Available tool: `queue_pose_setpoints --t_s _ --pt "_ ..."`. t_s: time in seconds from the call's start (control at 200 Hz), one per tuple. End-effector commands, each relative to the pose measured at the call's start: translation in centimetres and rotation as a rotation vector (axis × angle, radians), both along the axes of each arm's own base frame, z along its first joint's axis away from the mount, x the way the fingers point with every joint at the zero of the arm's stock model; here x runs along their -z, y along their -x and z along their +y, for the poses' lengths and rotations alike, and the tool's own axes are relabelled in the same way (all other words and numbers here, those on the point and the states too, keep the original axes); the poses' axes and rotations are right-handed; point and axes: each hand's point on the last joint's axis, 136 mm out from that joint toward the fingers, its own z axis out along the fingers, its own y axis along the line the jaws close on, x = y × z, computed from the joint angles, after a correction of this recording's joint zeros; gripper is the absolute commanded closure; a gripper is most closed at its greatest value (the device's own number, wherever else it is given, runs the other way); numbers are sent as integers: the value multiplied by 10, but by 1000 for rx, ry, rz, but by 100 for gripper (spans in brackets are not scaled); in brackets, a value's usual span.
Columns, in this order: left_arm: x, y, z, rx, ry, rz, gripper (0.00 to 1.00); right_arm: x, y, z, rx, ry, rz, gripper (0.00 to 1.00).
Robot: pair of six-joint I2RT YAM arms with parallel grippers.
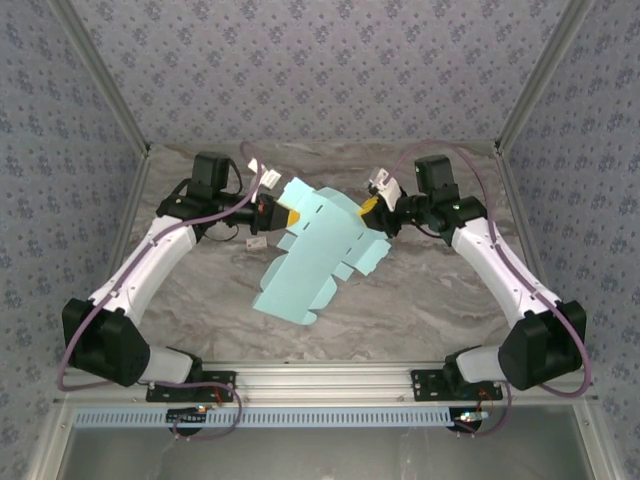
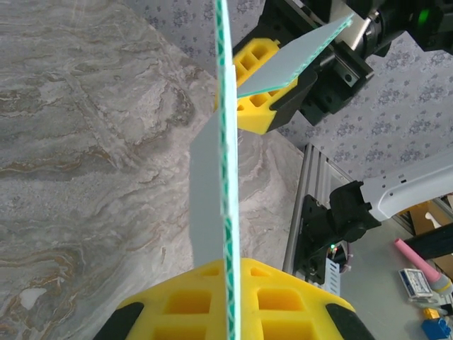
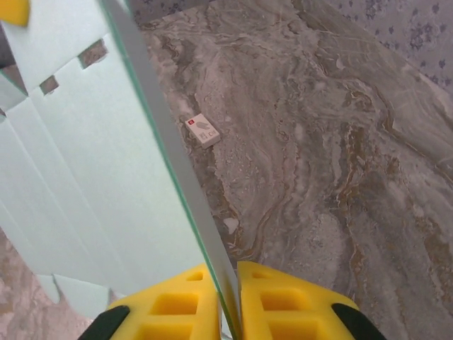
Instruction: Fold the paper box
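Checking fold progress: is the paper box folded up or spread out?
Spread, not folded: the paper box is an open die-cut sheet, flaps out, pinched by the left gripper, with the right gripper still closing on it.

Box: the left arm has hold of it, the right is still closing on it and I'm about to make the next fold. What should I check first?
1. Left jaws shut on an edge of the box: ok.
2. Right jaws shut on the opposite edge: not yet, still closing.
3. Near end of the box lifted off the table: cannot tell.
4. Tag lies on the table, apart from the box: ok.
5. Box folded into shape: not ok, it is a mostly flat sheet with its flaps unfolded.
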Motion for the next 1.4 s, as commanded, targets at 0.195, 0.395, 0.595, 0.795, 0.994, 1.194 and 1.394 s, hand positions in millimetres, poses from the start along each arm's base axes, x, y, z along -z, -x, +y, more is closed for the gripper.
queue_pose_setpoints --t_s 0.195,0.395,0.595,0.795,0.994,1.194,1.394 --pt "-3 -35 1 -208 11 112 100 -12 -14 -21 367 229 -359 92" --pt "5 -49 0 -266 30 185 100 -14 -13 -17 575 386 -551 95" --pt "14 -55 -3 -272 32 224 100 8 -16 -6 624 505 -580 98" --pt "28 -58 4 -292 -33 184 93 16 -6 -1 456 416 -398 99" --pt "50 -61 9 -309 -77 167 71 24 13 -9 299 302 -64 100" --pt "90 -70 36 -483 -201 190 56 51 24 -21 273 246 334 100" --pt "96 -63 52 -602 -236 172 49 85 17 -31 336 216 567 100"
